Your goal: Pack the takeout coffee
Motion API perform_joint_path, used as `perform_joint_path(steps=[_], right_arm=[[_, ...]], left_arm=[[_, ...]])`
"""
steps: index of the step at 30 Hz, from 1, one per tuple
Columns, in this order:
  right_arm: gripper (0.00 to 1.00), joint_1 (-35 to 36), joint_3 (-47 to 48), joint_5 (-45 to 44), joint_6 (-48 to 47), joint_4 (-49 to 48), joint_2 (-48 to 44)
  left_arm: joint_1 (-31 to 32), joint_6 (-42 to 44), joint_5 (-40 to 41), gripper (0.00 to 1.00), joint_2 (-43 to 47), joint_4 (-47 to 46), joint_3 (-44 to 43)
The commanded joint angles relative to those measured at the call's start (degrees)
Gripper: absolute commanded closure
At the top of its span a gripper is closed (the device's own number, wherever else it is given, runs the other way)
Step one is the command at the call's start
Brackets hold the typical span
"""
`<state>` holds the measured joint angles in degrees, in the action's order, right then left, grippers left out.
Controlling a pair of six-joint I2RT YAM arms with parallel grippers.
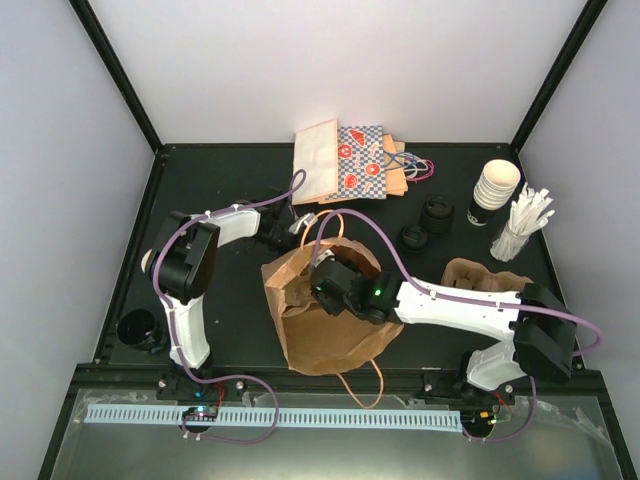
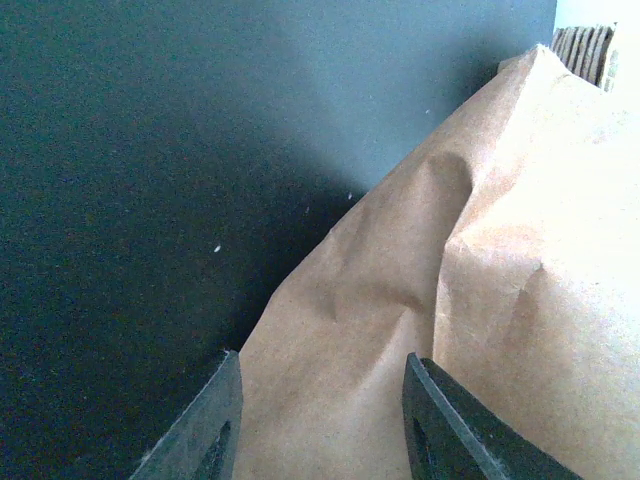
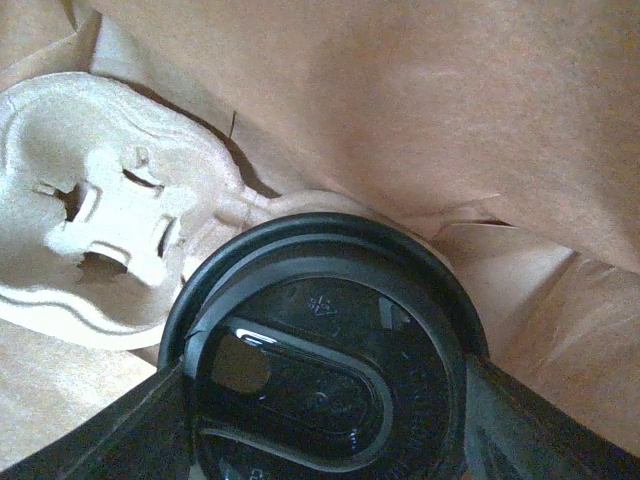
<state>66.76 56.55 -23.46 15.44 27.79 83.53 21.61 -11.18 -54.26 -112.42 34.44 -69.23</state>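
Seen from above, your right arm stretches from its base at the near right toward the middle of the table, its wrist dipping into the open mouth of the brown paper bag [image 1: 320, 335]; the right gripper [image 3: 325, 385] is closed around the takeout coffee [image 3: 320, 290], one finger on each side of the round black lid, and only the lid shows, the cup body hidden beneath it; the wrist camera looks almost straight down on the lid, so the cup's long axis seems to run away from the camera, roughly upright; the coffee is inside the bag, its lid just beside and partly overlapping a pale pulp cup carrier [image 3: 100, 220] that lies up and to the left of the jaws, and whether the cup is seated in a socket cannot be told; your left arm bends in from the left, and the left gripper [image 2: 320, 380] sits at the bag's far left side, jaws apart with creased brown paper filling the gap, seemingly not pinching it; the right arm is the one to move.
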Motion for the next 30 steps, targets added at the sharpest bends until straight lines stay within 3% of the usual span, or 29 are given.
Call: perform_joint_path(steps=[1, 18, 26, 30], right_arm=[[0.47, -1.03, -3.08, 10.92, 3.42, 10.7, 7.51], [0.48, -0.94, -3.01, 16.5, 5.65, 15.39, 12.48], [0.47, -0.89, -1.2, 13.67, 5.98, 17.39, 11.87], [0.4, -0.97, 3.11, 8.42, 6.07, 20.3, 10.62]], left_arm=[[2.3, 1.9, -6.56, 0.54, 2.43, 6.26, 0.98], [2.39, 1.24, -6.3, 0.54, 2.34, 5.84, 0.76], [2.34, 0.6, -6.09, 0.53, 2.7, 5.37, 0.94], [1.98, -1.89, -5.64, 0.43, 3.71, 3.5, 0.67]])
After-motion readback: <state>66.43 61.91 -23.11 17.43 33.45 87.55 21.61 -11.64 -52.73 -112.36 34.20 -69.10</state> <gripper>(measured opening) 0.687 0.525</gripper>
